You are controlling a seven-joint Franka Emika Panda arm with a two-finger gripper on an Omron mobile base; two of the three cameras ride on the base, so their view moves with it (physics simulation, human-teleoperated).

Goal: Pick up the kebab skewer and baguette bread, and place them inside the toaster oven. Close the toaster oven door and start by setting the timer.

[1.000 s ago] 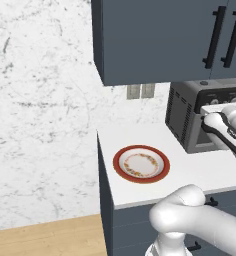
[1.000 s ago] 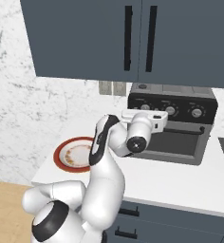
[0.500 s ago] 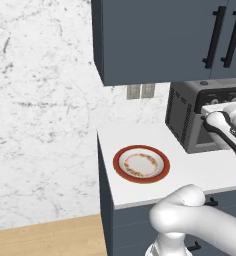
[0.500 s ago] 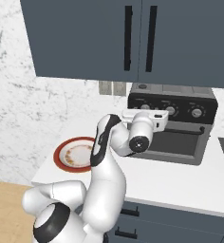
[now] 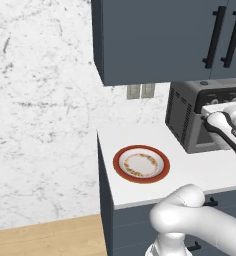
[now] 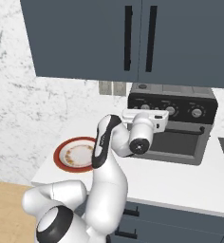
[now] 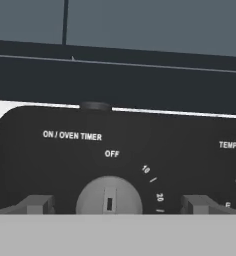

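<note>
The toaster oven [image 6: 180,137] [image 5: 185,117] stands at the back of the counter, and the toaster oven door [image 6: 182,144] is shut flat against its front. My gripper [image 7: 117,204] is open at the black knob panel. Its fingertips [image 7: 37,204] stand to either side of the grey timer knob [image 7: 109,196], apart from it. The knob's mark points up towards OFF, under the label ON / OVEN TIMER. My hand [image 6: 144,122] [image 5: 221,116] hovers in front of the leftmost knob. The kebab skewer and baguette bread are out of view.
A red-rimmed plate [image 5: 141,164] [image 6: 76,154] lies bare on the white counter [image 5: 210,172] left of the oven. Dark wall cabinets [image 6: 133,38] hang low over the oven. A wall outlet [image 5: 140,91] sits behind the plate.
My hand has crept slightly up and closer to the knob panel. The jaws have stayed open and nothing else has moved.
</note>
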